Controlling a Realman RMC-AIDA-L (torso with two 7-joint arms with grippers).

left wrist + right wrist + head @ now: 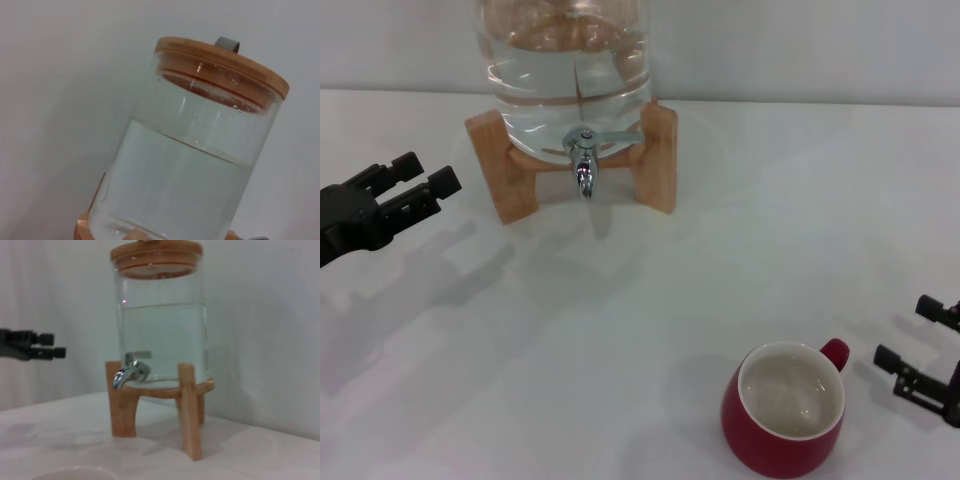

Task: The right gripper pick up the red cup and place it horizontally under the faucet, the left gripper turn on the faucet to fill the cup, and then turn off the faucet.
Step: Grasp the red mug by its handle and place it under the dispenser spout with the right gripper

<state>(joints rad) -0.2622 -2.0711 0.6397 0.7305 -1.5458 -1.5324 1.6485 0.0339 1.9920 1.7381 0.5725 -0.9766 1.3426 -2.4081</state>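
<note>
The red cup [783, 408] stands upright on the white table at the front right, its loop handle turned towards the right gripper. My right gripper [905, 330] is open and empty, just right of the cup and apart from it. The chrome faucet [583, 165] sits at the base of the glass water jar [565, 70] in its wooden stand [500, 165]; no water runs from it. The faucet also shows in the right wrist view [126, 372]. My left gripper [428, 173] is open and empty, left of the stand; it also shows in the right wrist view [54, 345].
The jar [185, 170] has a wooden lid [220, 62] and is mostly full of water. The white table [650, 300] stretches between the stand and the cup. A pale wall stands behind the jar.
</note>
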